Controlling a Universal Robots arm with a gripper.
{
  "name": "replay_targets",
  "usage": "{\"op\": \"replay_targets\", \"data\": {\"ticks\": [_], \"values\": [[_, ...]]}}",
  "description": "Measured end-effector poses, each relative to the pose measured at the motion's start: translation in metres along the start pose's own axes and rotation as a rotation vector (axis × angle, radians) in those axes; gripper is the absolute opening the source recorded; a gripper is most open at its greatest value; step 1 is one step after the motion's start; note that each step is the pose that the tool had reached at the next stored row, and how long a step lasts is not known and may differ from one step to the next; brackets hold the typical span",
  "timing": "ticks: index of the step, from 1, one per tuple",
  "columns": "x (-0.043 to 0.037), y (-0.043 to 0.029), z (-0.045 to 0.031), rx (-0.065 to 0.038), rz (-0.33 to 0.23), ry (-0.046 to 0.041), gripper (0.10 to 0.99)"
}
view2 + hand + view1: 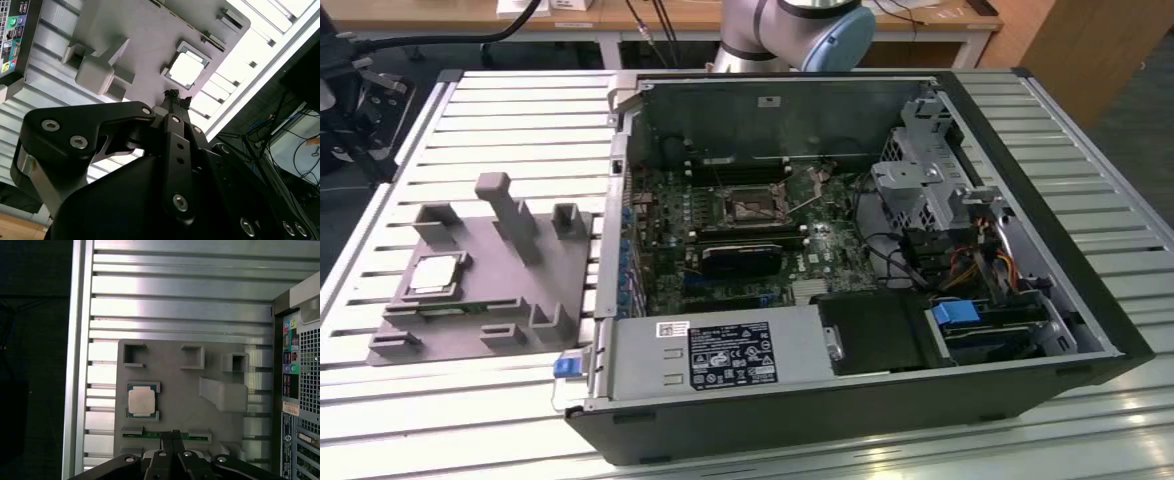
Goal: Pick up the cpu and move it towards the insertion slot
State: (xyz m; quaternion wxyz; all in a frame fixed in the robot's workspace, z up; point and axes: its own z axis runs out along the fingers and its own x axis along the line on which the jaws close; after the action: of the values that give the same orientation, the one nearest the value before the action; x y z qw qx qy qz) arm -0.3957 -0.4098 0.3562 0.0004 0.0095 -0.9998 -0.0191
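A slatted metal table [507, 110] carries an open computer case [854, 400] lying on its side, motherboard [827, 250] facing up. My arm [814, 30] rises beyond the table's far edge in the exterior view. A grey tray [520, 270] lies flat on the slats beside the case, on the exterior view's left.

My gripper [173, 434] hangs above that tray with its fingers drawn together, tips meeting and nothing between them. In the first wrist view the tips stand over the thin green memory stick [150, 434], which lies along one edge of the tray. The second wrist view shows the same closed tips [175, 95] pointing down at the tray.

The insertion slot [750, 207], a square socket with a shiny frame, sits on the motherboard inside the case, well apart from the tray.

The cpu [141, 401] lies flat in its pocket on the tray, pale silver top up, close to the tray edge farthest from the case. It is untouched. From my fingertips it lies just beside the memory stick, off towards that outer edge and away from the case. I judge my tips are not yet over it. Being square, the chip has no long axis. Its sides run parallel to the tray's edges, with a raised lip of the pocket at two opposite sides.
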Motion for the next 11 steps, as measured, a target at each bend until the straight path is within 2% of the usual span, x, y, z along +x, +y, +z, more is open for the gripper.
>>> {"op": "replay_targets", "data": {"ticks": [5,11], "values": [[0.0003,-0.0001,0.0038,0.000,0.000,0.0000,0.102],[0.0013,-0.0005,0.0122,0.000,0.000,0.0000,0.102]]}}
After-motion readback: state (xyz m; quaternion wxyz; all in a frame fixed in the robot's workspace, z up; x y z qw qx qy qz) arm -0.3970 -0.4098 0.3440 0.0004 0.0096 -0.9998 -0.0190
